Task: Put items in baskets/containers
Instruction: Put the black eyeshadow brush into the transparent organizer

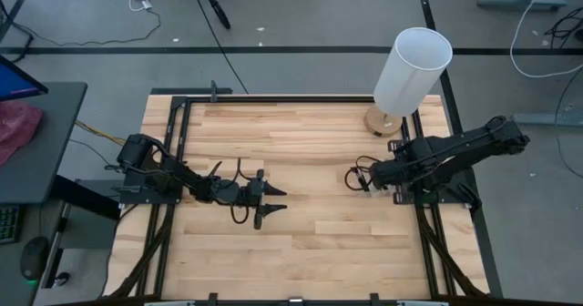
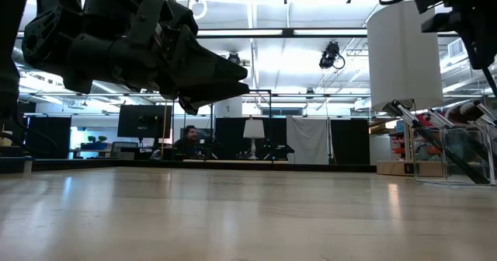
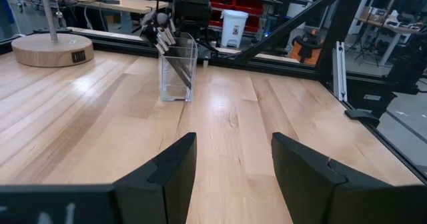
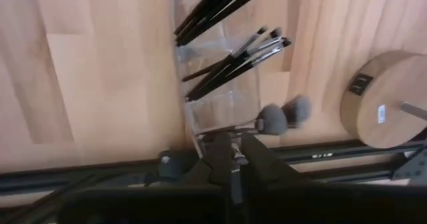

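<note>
A clear plastic holder (image 4: 220,84) stands on its base at the table's right side, also seen in the left wrist view (image 3: 177,74) and the low view (image 2: 446,148). Several dark brushes (image 4: 233,54) lean inside it, tips up. My right gripper (image 4: 231,151) hovers just above the holder (image 1: 364,180), shut on one thin brush. Two fluffy grey heads of other brushes show beside it. My left gripper (image 3: 233,164) is open, above bare table near the middle (image 1: 269,197), well away from the holder. My right gripper pinches a thin brush between its two fingers at the silver part of its handle (image 4: 235,154), coming from above. The brush runs in line with the fingers; the fluffy-headed brushes stand in the holder's end compartment. The fingers hide how much of the handle lies between them.
A tall white cylinder (image 1: 412,69) on a round wooden base (image 4: 380,97) stands at the table's far right corner, close behind the holder. Black frame rails (image 1: 168,151) line the table's edges. Bare wood (image 1: 310,251) stretches between the arms and toward the near edge.
</note>
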